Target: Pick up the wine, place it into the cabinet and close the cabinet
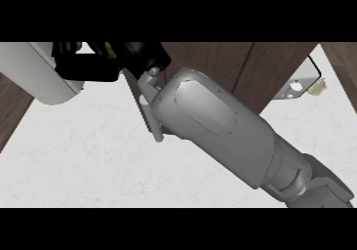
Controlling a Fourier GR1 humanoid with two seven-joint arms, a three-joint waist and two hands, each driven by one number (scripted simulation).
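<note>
A pale, faintly marbled counter [88,161] fills the lower part of the head view; above it stands a dark brown wooden cabinet [232,63], its door [282,73] seen edge-on, with a grey, black-rimmed object on the counter at the right; more dark wood runs along the left edge and the top right corner. The right forearm [225,127] – grey, thick, coming in from the lower right – slants up and left across the middle of the view; its black hand [142,54] sits at the top, against the cabinet, and is mostly hidden, so whether its fingers are apart or closed cannot be told. The left forearm [37,73] enters at the upper left, ending in a black hand [84,66] whose fingers also cannot be made out; a thin green sliver [108,48] – perhaps the wine – shows between the two hands at the top edge, too little to be sure of.
</note>
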